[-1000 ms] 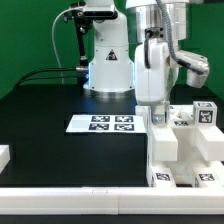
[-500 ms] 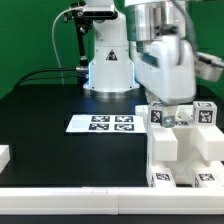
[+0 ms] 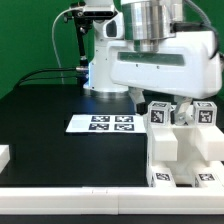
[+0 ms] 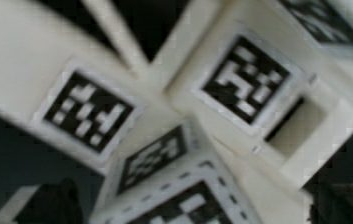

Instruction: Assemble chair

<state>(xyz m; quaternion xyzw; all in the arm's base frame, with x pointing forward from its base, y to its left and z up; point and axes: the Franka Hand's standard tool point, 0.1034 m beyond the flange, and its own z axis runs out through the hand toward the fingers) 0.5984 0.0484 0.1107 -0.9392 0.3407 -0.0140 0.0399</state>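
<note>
Chair point(image 3: 185, 150) below me is showing white plastic, its blocks wearing black-and-white square tags — the same checkered squares are filling my wrist view point(image 4: 244, 75), blurred. Marker board point(image 3: 102, 124) is lying white with black tags on a black table point(image 3: 50, 110). Backdrop point(image 3: 25, 40) is reading green — my arm point(image 3: 160, 60) white and grey.

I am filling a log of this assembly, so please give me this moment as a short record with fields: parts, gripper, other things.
chair parts: white tagged blocks, stacked at the exterior view's right
gripper: above the blocks, jaws open, holding nothing visible
marker board: flat on the black table, left of the blocks in the exterior view
wrist view: blurred, tagged white pieces close up
</note>
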